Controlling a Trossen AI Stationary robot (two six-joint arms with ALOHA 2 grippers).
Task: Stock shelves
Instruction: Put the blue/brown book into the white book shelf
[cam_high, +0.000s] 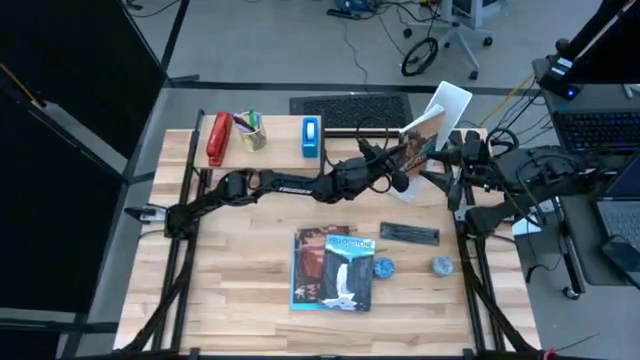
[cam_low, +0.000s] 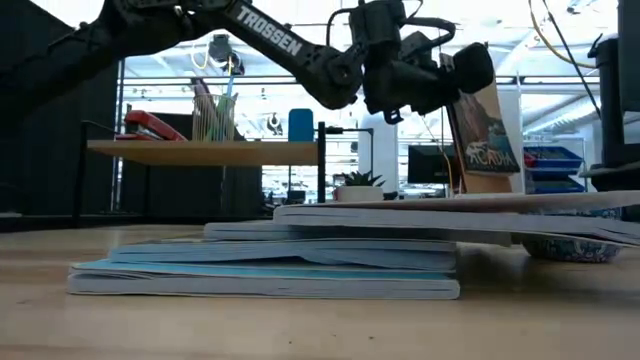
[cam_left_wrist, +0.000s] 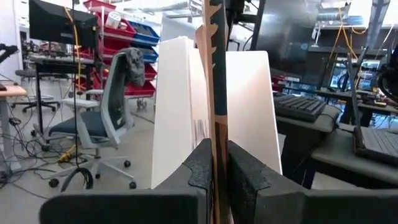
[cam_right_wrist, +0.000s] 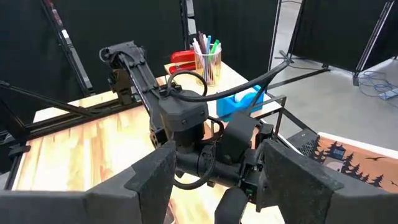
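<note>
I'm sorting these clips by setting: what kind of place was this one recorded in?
Most likely a robotics lab or workshop, not a home. Past the white file holder stand an office chair, a red rack of parts bins and a monitor; cables trail over the bare floor beyond the wooden table.

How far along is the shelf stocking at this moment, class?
Done: the stapler, pen cup and blue box sit on the plank shelf. In hand: the left end effector grips a book at the white file holder. Left: books on the table. The right end effector waits open.
</note>
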